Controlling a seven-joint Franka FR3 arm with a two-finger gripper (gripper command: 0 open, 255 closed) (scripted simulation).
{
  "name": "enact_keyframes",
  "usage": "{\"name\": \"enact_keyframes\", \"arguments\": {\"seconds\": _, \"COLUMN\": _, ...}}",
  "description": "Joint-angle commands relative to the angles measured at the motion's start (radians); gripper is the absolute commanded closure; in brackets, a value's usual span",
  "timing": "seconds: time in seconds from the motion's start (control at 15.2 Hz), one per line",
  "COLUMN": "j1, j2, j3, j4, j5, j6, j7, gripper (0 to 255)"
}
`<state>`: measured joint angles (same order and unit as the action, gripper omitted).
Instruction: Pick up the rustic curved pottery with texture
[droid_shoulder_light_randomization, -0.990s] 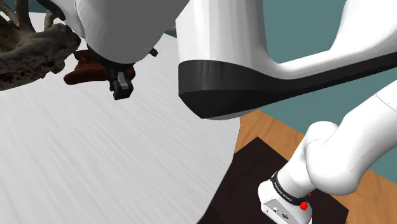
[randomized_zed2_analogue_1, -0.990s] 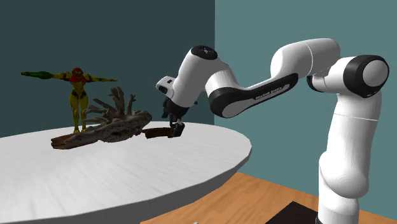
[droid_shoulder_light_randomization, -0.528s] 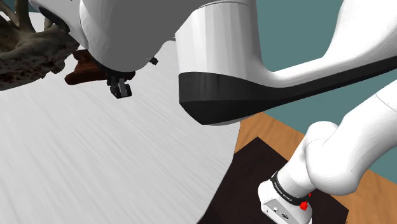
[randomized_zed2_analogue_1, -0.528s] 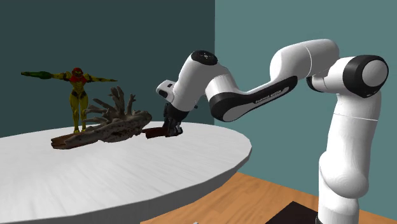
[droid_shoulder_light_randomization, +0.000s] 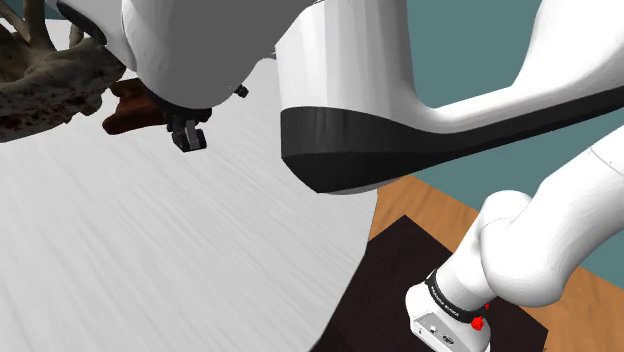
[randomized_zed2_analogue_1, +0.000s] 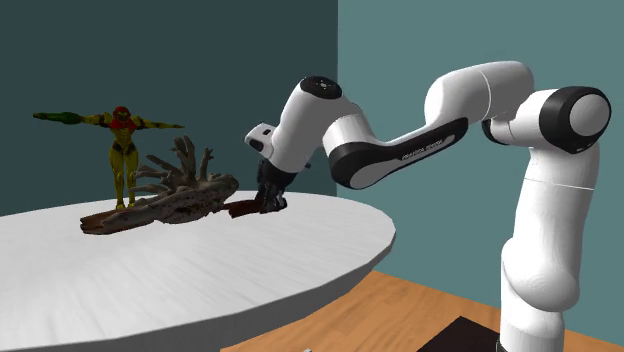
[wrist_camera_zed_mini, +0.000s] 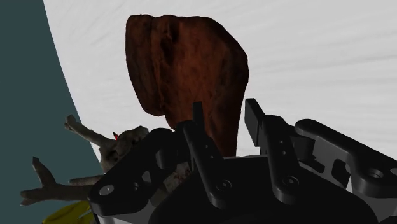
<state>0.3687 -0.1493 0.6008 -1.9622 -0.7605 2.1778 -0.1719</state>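
The arm (randomized_zed2_analogue_1: 400, 150) bends low over the white table (randomized_zed2_analogue_1: 200, 270), claw (wrist_camera_zed_mini: 224, 109) open at the reddish-brown pottery (wrist_camera_zed_mini: 184, 63).

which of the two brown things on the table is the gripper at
The reddish-brown pottery, a curved slab, right at the gripper. The driftwood is grey-brown and branched, and lies farther off.

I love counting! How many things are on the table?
3: yellow-and-red figure by gnarled brown branchy piece; reddish-brown rough curved pot at the claw. More may hide.
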Motion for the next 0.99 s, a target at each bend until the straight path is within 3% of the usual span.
{"name": "enact_keyframes", "arguments": {"seconds": 0.0, "j1": 0.001, "j2": -0.002, "j3": -0.001, "j4": 0.020, "j5": 0.011, "j6": -0.015, "j7": -0.019, "gripper": 255}}
{"name": "enact_keyframes", "arguments": {"seconds": 0.92, "j1": 0.008, "j2": 0.003, "j3": -0.001, "j4": 0.171, "j5": 0.065, "j6": -0.130, "j7": -0.127, "gripper": 255}}
